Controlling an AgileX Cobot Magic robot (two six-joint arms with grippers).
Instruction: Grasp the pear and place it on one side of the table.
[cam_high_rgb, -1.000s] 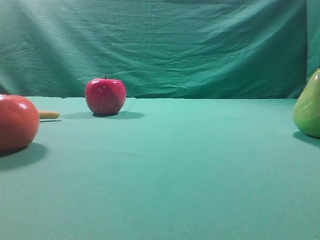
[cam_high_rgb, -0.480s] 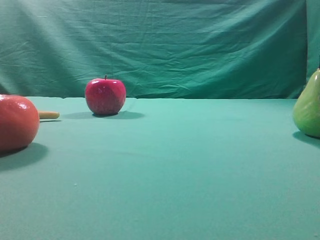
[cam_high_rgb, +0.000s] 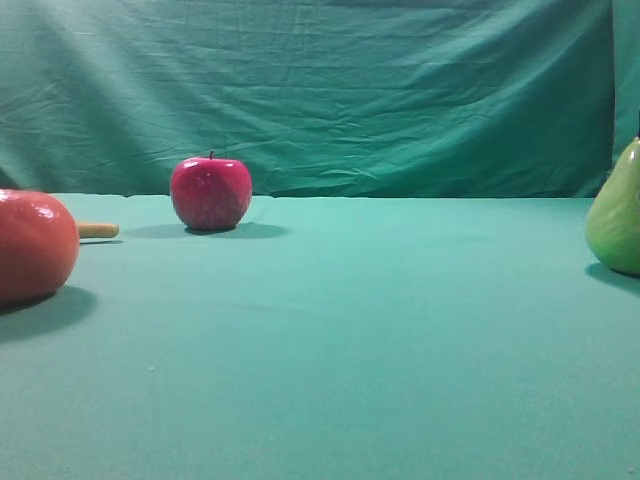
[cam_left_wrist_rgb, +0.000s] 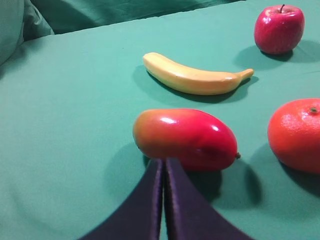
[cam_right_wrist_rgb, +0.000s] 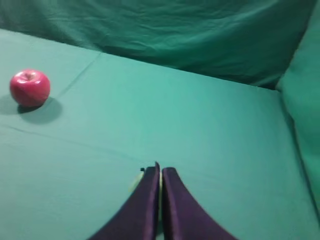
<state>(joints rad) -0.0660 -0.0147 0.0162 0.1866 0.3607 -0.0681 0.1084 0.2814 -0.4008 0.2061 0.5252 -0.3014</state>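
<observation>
Across the last second nothing in the scene had moved: the pear (cam_high_rgb: 616, 212) stood at the same spot at the far right edge of the table (cam_high_rgb: 380, 330), well apart from the red apple (cam_high_rgb: 210, 193). It stood upright, its long axis vertical and its narrow end up. The right gripper (cam_right_wrist_rgb: 160, 172) had just finished closing, empty, above the pear. The left gripper (cam_left_wrist_rgb: 163, 167) was also pressed together, empty. The pear probably already lay at its side place.
</observation>
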